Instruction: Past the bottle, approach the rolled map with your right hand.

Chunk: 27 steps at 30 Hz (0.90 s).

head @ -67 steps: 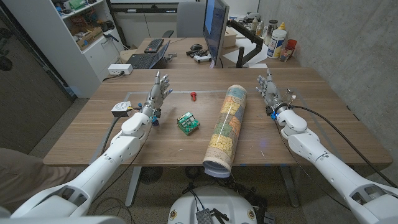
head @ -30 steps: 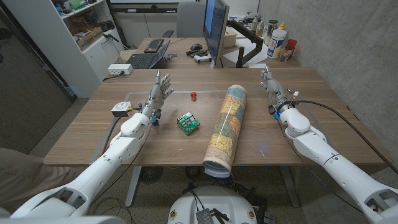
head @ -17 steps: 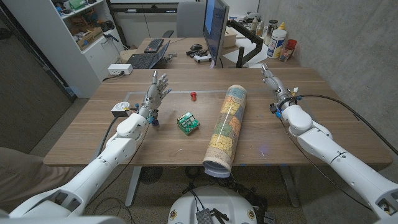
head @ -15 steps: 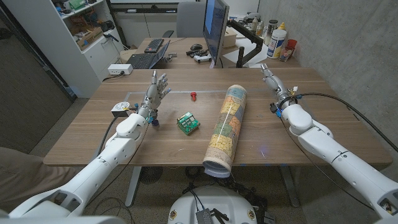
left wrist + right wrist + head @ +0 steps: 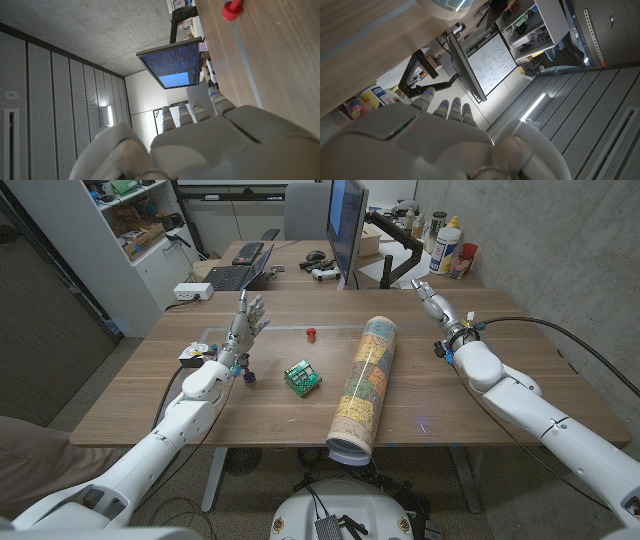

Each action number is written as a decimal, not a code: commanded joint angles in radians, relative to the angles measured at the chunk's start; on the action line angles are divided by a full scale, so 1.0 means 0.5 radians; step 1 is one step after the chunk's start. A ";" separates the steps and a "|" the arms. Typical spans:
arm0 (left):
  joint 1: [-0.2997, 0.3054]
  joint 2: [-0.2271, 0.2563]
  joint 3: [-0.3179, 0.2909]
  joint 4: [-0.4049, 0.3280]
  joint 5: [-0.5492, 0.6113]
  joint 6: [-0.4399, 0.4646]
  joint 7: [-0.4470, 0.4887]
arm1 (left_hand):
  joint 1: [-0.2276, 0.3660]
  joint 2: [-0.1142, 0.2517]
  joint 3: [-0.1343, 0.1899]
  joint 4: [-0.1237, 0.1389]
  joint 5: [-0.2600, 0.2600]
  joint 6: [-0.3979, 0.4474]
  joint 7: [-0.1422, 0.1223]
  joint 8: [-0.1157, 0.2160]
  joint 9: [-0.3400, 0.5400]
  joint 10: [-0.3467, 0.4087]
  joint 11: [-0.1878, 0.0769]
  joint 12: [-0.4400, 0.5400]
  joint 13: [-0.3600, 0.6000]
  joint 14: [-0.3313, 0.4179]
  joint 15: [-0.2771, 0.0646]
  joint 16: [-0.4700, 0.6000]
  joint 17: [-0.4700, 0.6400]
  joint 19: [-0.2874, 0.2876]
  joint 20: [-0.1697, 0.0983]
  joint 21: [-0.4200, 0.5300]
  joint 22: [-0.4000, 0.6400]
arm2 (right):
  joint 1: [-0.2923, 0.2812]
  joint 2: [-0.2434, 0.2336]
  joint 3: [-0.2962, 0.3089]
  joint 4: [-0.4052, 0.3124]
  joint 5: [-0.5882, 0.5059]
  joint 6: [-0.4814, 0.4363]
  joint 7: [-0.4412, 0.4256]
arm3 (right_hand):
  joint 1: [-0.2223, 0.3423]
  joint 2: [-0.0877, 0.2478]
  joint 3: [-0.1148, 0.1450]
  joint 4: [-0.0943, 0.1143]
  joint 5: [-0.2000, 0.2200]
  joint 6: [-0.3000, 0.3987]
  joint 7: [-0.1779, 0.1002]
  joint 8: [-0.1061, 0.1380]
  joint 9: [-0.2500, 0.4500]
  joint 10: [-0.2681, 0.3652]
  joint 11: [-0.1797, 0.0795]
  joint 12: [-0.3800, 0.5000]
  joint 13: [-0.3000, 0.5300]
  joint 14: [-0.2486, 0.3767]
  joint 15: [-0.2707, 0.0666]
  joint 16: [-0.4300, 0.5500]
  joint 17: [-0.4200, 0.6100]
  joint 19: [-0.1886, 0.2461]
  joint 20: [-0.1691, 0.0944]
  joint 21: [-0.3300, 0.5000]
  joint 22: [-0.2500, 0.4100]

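Note:
The rolled map (image 5: 367, 384), a long printed tube, lies lengthwise in the middle of the wooden table (image 5: 520, 395), its near end sticking out over the front edge. My right hand (image 5: 432, 302) is raised to the right of the map's far end, a hand's width away, fingers stretched toward the far edge and holding nothing. In the right wrist view the back of the right hand (image 5: 435, 137) shows, with the map's end (image 5: 445, 4) past it. My left hand (image 5: 247, 320) is up at the far left, fingers spread and empty. White bottles (image 5: 445, 245) stand on the desk behind.
A small red piece (image 5: 311, 334) stands left of the map's far end, also in the left wrist view as the red piece (image 5: 231, 9). A green circuit board (image 5: 302, 377) lies between left arm and map. A white box (image 5: 192, 354) sits by the left forearm. A monitor (image 5: 346, 225) stands behind.
My right hand has moved up and toward the table's far edge, its fingers staying open, staying right of the map. The left hand has shifted slightly farther and to the left.

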 commanded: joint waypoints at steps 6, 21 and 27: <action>-0.006 -0.007 0.002 0.040 0.048 -0.055 0.029 | 0.027 0.003 -0.021 0.004 0.007 0.004 -0.001 -0.004 0.011 0.009 -0.008 0.013 0.009 -0.020 -0.003 0.014 0.003 0.004 0.010 0.012 0.012 | -0.011 -0.087 -0.006 -0.160 -0.174 -0.091 0.005 | 0.028 0.009 -0.009 -0.010 0.024 -0.003 -0.007 0.015 0.010 0.017 -0.006 0.011 0.002 -0.003 -0.015 0.007 0.006 -0.009 -0.021 0.011 0.004; 0.001 -0.001 0.013 0.034 0.132 -0.130 0.072 | 0.028 0.002 -0.025 0.005 0.006 0.021 -0.027 0.000 0.011 0.015 -0.007 0.014 0.009 -0.023 0.000 0.014 0.003 0.004 0.010 0.012 0.012 | -0.058 -0.133 0.039 -0.257 -0.206 -0.076 0.037 | 0.030 0.013 -0.009 -0.011 0.029 0.012 -0.008 0.022 0.010 0.019 -0.024 0.012 0.002 -0.013 -0.016 0.004 0.006 -0.020 -0.024 0.008 0.004; 0.003 0.002 0.015 0.033 0.136 -0.130 0.072 | 0.030 0.000 -0.026 0.004 0.006 0.042 -0.049 0.007 0.011 0.013 -0.011 0.013 0.009 -0.024 0.000 0.014 0.003 0.004 0.009 0.011 0.012 | -0.075 -0.147 0.058 -0.265 -0.203 -0.077 0.046 | 0.033 0.016 -0.008 -0.013 0.032 0.013 -0.011 0.022 0.010 0.020 -0.025 0.013 0.002 -0.015 -0.017 0.004 0.005 -0.022 -0.024 0.008 0.004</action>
